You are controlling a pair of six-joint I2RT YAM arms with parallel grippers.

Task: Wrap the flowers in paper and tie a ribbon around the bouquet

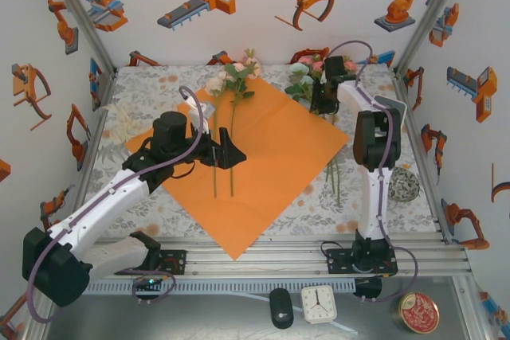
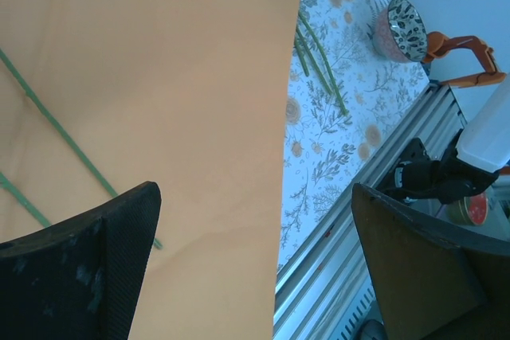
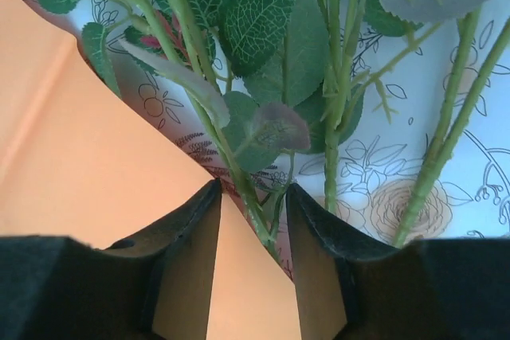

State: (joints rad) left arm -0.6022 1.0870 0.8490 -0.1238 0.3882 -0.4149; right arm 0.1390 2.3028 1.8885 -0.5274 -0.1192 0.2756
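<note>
Both jaws of left gripper (image 1: 233, 151): spread wide, holding nothing, hovering over the paper's 9 o'clock half.
Paper (image 1: 275, 157): lies flat as a diamond at table centre.
Flowers (image 1: 235, 76): two stems lie on it, blooms toward 12 o'clock.
Right gripper (image 3: 253, 228): part-open around a thin stem (image 3: 239, 169) at the paper's 2 o'clock edge, not yet pinching.
Advice: close below the leaves, clear of the paper edge, then lay the stem beside the others.
Tin (image 1: 418, 312): at 5 o'clock, lid on, contents hidden.
</note>
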